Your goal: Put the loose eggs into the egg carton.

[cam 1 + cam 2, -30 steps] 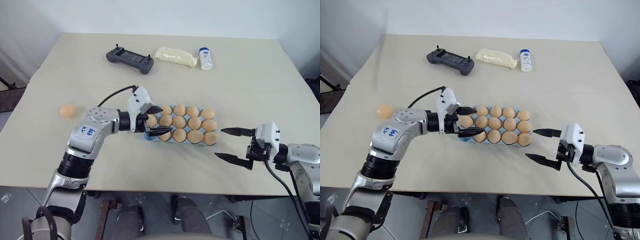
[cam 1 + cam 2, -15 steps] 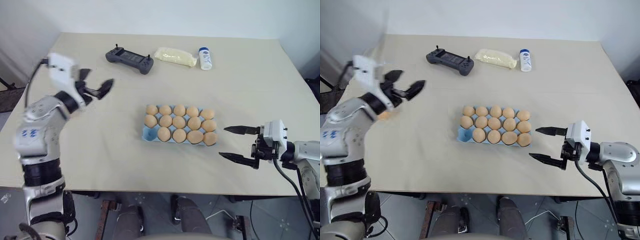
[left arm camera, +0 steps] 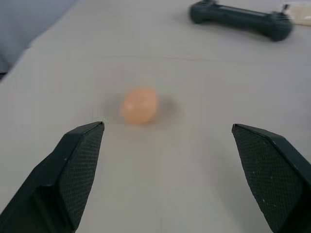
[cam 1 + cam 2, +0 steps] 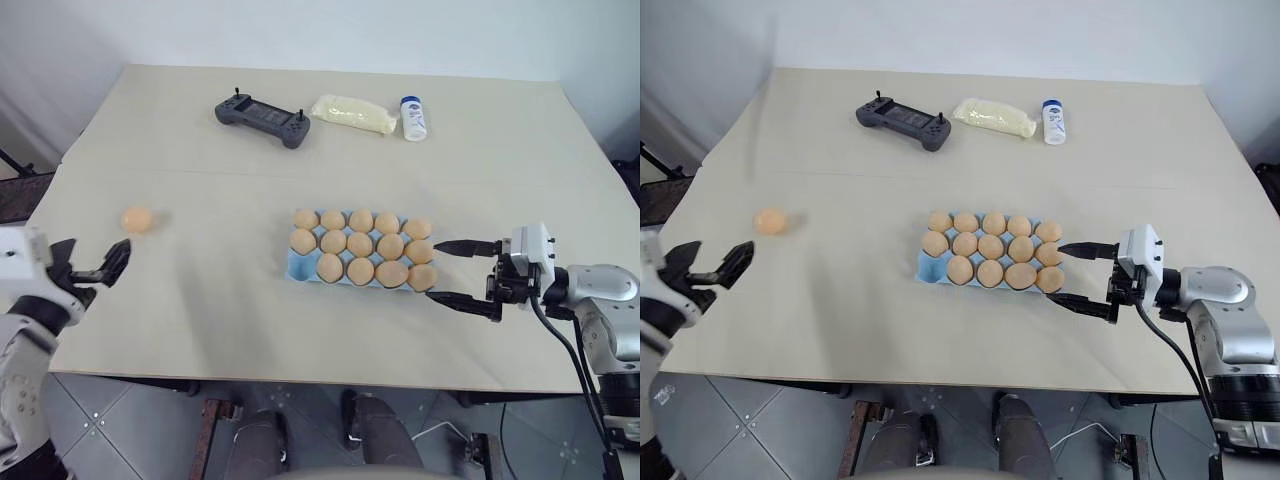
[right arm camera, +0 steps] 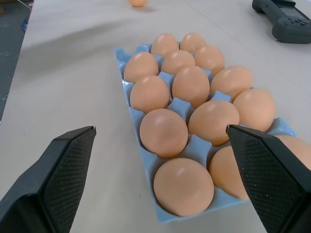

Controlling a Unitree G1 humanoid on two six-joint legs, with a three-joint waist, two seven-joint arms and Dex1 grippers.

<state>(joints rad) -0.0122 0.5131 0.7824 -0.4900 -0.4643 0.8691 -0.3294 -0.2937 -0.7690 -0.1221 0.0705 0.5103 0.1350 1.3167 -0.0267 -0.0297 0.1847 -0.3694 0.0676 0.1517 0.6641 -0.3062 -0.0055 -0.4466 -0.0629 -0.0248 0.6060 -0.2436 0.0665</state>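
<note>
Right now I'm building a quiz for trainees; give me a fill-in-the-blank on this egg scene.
1. The egg carton has exactly ___ empty cup.
2. One loose egg lies on the ___.
3. The left gripper is ___.
4. The right gripper hovers beside the ___.

Missing words: one; table; open; carton

Silver arms, white wrist housings, blk cables, blk textured fingers [image 3: 77, 170]
</note>
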